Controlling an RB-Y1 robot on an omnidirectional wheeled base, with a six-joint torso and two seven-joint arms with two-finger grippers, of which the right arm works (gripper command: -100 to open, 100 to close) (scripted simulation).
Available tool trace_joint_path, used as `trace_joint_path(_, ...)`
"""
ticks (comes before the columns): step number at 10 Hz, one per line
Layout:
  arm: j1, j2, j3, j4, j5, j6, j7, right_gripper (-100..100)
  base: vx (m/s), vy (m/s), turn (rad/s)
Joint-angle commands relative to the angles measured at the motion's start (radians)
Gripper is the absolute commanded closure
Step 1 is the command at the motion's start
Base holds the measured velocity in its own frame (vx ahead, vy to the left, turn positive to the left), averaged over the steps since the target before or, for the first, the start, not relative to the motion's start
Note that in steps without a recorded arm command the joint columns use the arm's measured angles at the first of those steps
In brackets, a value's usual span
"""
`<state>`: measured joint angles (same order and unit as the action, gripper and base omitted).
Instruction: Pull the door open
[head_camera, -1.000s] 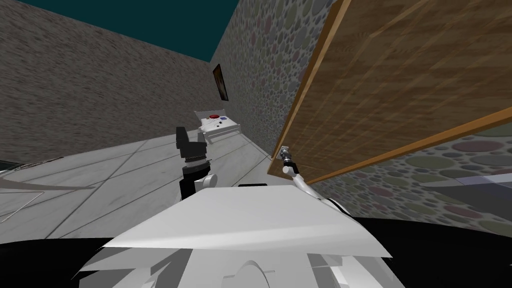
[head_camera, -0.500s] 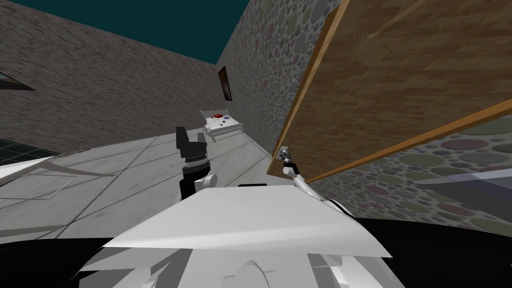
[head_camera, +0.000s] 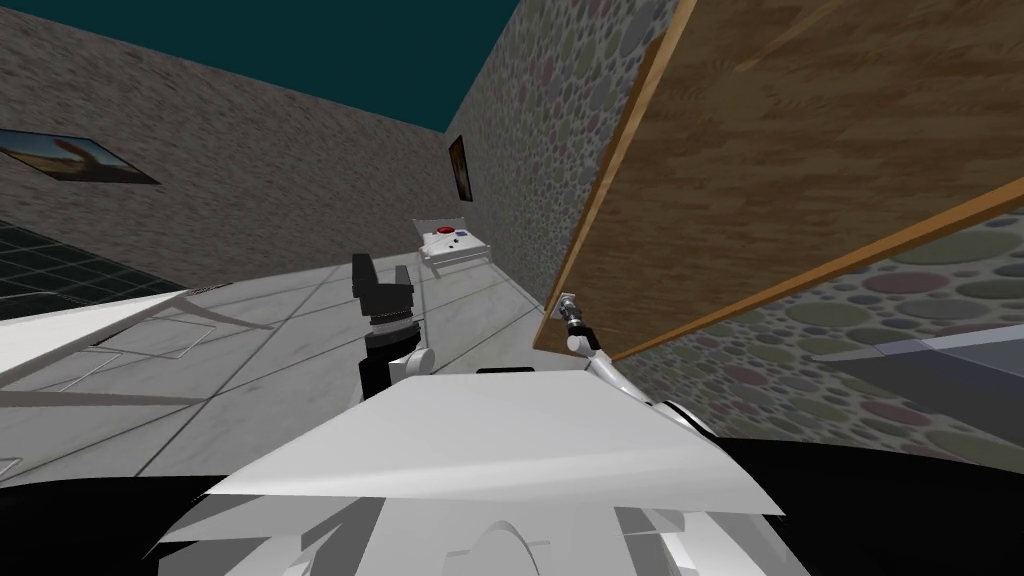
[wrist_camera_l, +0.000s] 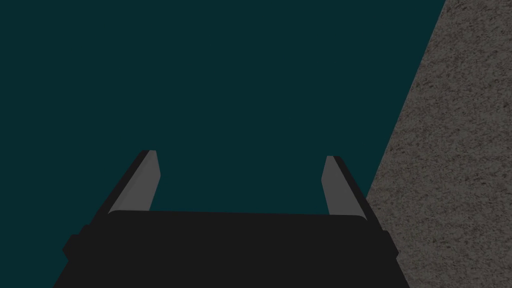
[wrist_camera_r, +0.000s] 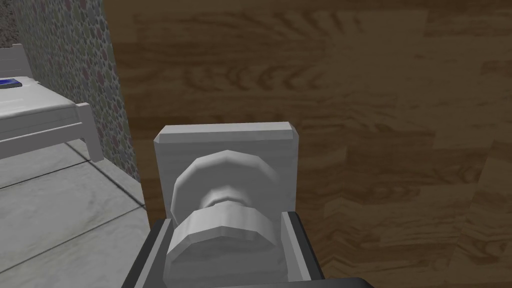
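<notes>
**A:** Head view first: where is the door?

**B:** The wooden door (head_camera: 800, 150) rises at the robot's right, and the right end effector (head_camera: 568, 305) is at its free edge. The left end effector (head_camera: 385, 272) is raised ahead of the chest, well apart from the door.

**A:** Left wrist view?

**B:** Its fingers (wrist_camera_l: 142, 182) stand wide apart, holding nothing.

**A:** Right wrist view?

**B:** There the fingers press both sides of the grey knob (wrist_camera_r: 222, 235) on its square plate (wrist_camera_r: 225, 140).

**A:** What could go wrong?

**B:** The knob looks smooth and round. A pull off the door's arc would likely slide the blades off it.
</notes>
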<state>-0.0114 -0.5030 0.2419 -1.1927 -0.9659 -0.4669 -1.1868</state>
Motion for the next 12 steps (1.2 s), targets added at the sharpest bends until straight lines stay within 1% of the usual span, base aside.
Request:
trace_joint_path(1, 0.007, -0.014, 0.019, -0.013, 0.001, -0.006, -0.016, 100, -0.224, -0.078, 0.106)
trace_joint_path(4, 0.018, -0.036, 0.046, -0.030, 0.003, -0.014, -0.037, 100, -0.189, -0.067, 0.095)
trace_joint_path(5, 0.017, -0.031, 0.042, -0.025, 0.002, -0.010, -0.032, 100, -0.077, -0.020, 0.031)
trace_joint_path(6, 0.024, -0.046, 0.060, -0.032, 0.005, -0.016, -0.047, 100, -0.126, -0.058, 0.098)
trace_joint_path(7, 0.026, -0.050, 0.064, -0.035, 0.006, -0.018, -0.051, 100, -0.172, -0.059, 0.125)
trace_joint_path(8, 0.030, -0.059, 0.073, -0.040, 0.007, -0.023, -0.060, 100, -0.172, -0.054, 0.095)
trace_joint_path(12, 0.046, -0.102, 0.115, -0.064, 0.013, -0.045, -0.100, 100, -0.200, -0.054, 0.112)
